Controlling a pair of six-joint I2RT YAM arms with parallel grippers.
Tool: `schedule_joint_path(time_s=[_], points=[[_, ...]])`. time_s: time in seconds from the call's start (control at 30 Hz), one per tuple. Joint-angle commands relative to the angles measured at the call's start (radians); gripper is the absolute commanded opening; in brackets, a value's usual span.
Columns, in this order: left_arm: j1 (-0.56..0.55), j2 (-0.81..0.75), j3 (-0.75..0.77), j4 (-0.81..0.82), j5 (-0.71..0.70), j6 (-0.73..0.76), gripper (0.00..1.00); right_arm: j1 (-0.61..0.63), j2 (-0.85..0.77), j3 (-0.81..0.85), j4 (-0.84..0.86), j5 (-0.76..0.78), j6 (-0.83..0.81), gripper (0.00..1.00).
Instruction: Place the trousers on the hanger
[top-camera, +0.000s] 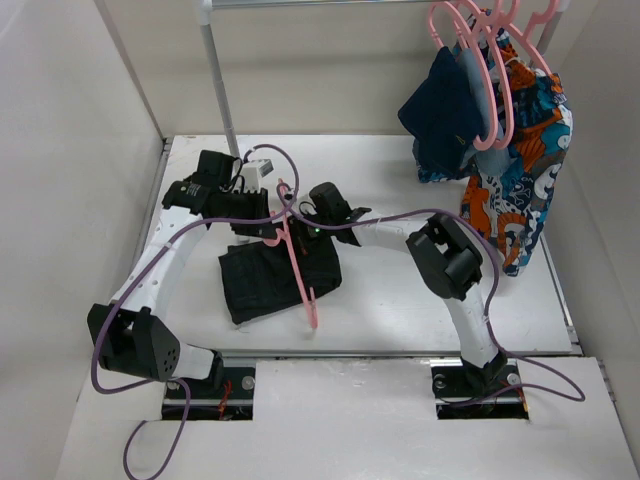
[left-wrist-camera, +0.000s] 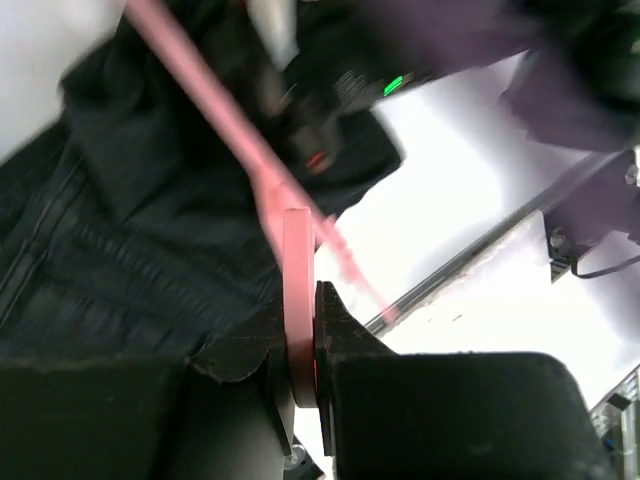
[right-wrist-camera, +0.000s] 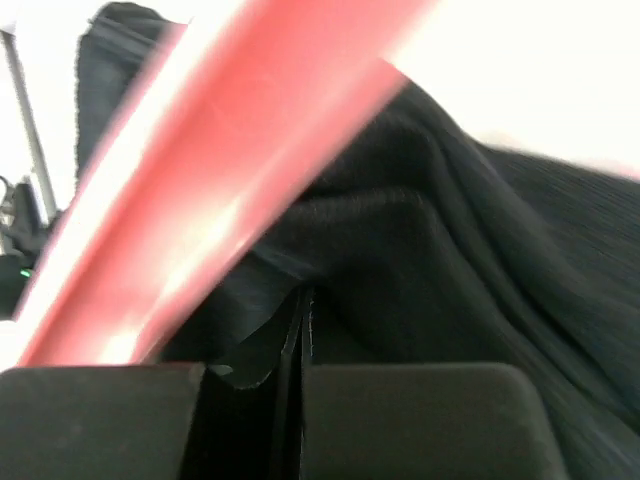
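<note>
Plain black soft fabric trousers (top-camera: 262, 285) lie bunched on the white table (top-camera: 420, 300), between the two arms. The thin pink plastic hanger (top-camera: 300, 262) runs slanted across their right half, its far end up by the grippers. The left gripper (left-wrist-camera: 303, 300) pinches the hanger's pink hook. The right gripper (right-wrist-camera: 300, 310) has its jaws pressed together, tips in the trousers under the bar; can't tell if a fold is caught. Navy and patterned clothes (top-camera: 490, 140) hang far right
</note>
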Motion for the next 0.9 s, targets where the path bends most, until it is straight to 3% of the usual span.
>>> schedule_joint_path(time_s=[0.0, 0.1, 0.13, 0.27, 0.37, 0.53, 0.7, 0.73, 0.87], points=[[-0.025, -0.035, 0.141, 0.095, 0.134, 0.05, 0.0, 0.054, 0.026, -0.012, 0.035, 0.005, 0.033, 0.0], [-0.035, -0.026, 0.141, 0.095, 0.116, 0.014, 0.0, 0.034, -0.061, -0.076, 0.035, 0.005, 0.024, 0.04], [-0.035, -0.026, 0.126, 0.095, 0.092, 0.014, 0.0, 0.015, -0.097, -0.129, 0.035, 0.005, 0.024, 0.18], [-0.035, -0.035, 0.058, 0.127, -0.019, -0.027, 0.0, -0.029, -0.325, -0.216, -0.043, 0.099, -0.05, 0.58], [-0.035, -0.047, 0.035, 0.127, -0.039, -0.047, 0.0, -0.052, -0.393, -0.216, -0.15, 0.162, -0.107, 0.67], [-0.035, -0.047, 0.026, 0.137, -0.061, -0.056, 0.0, -0.052, -0.474, -0.19, -0.331, 0.186, -0.2, 0.72], [-0.035, -0.047, 0.026, 0.146, -0.061, -0.065, 0.0, 0.017, -0.497, -0.232, -0.22, -0.005, -0.086, 0.83], [-0.035, -0.047, 0.026, 0.146, -0.061, -0.065, 0.0, 0.026, -0.485, -0.233, -0.133, -0.04, -0.006, 0.95], [-0.035, -0.047, 0.026, 0.146, -0.061, -0.075, 0.0, 0.076, -0.4, -0.178, -0.102, -0.053, 0.079, 1.0]])
